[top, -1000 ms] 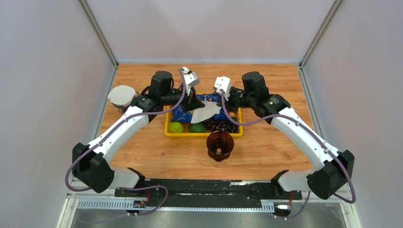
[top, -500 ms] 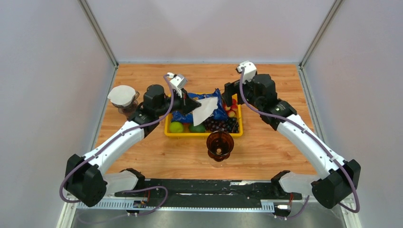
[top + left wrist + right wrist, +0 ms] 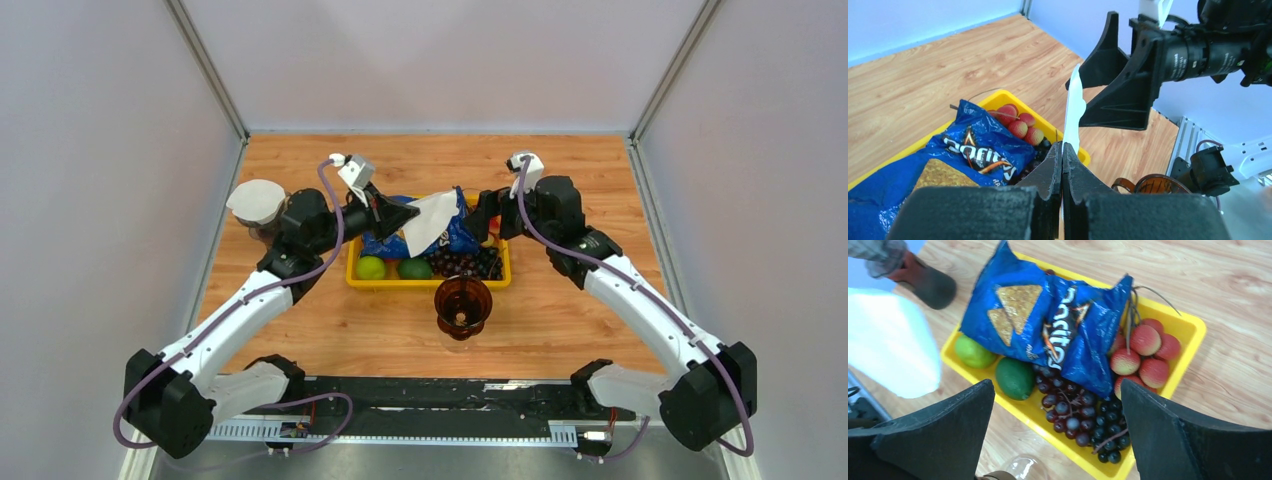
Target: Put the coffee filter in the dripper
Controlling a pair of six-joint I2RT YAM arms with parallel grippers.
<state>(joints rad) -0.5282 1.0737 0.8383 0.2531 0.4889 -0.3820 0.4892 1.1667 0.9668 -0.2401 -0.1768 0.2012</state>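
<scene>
The white paper coffee filter (image 3: pixel 430 222) is clamped by one edge between the closed fingers of the left hand (image 3: pixel 397 214) and is held in the air above the yellow plastic tray (image 3: pixel 420 283). In the left wrist view the filter is seen edge-on, as a flat, folded sheet rising from the fingertips. Its long axis runs away from the left hand toward the right hand (image 3: pixel 487 212).

The right hand is spread wide apart and grips nothing. It is placed near the filter's free edge, but whether that edge is touched cannot be told.

The amber translucent dripper (image 3: pixel 462 303) stands upright on a clear glass vessel on the wooden table (image 3: pixel 560 310), just outside the tray's near rim, with its mouth facing up and nothing seen inside it. From the held filter it lies toward the arm bases and lower down, a little to the right of the left hand.

The filter is judged to be lifted but not yet carried over. The coming move turns on the sheet being brought back across the tray rim and lowered with its narrow end downward. Since the filter is flat, it will probably need opening, for which the right hand is well placed.
</scene>
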